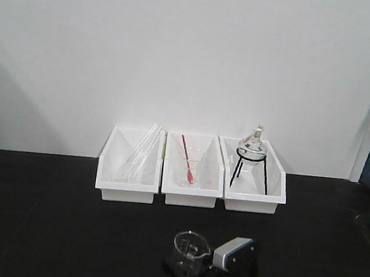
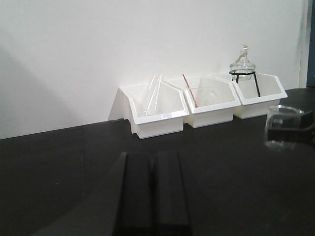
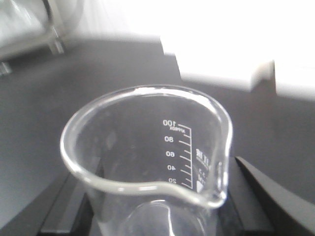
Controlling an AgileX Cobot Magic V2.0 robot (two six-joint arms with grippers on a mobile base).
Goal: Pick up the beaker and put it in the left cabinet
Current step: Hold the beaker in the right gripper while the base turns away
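- Beaker point(image 1: 190, 245) is upright and empty, mouth up, over the black bench point(image 1: 43, 229), near its front and apart from the bins point(image 1: 191, 191).
- Right gripper point(image 3: 157, 214) clamps the beaker's lower wall, one finger on each side. Judged: a low hold suits level carrying.
- Whether the base is off the bench cannot be told.
- Left gripper point(image 2: 150, 194) is empty, fingers pressed together, high and clear.
- Cabinet is not in view, so placing is not yet done.

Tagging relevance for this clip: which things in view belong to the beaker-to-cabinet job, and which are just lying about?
Job: beaker, gripped in the right tool. The left cabinet is not in view.
Lying about: three white bins, glass tubes, beaker with red rod, flask on black stand; left tool, shut, holding nothing.
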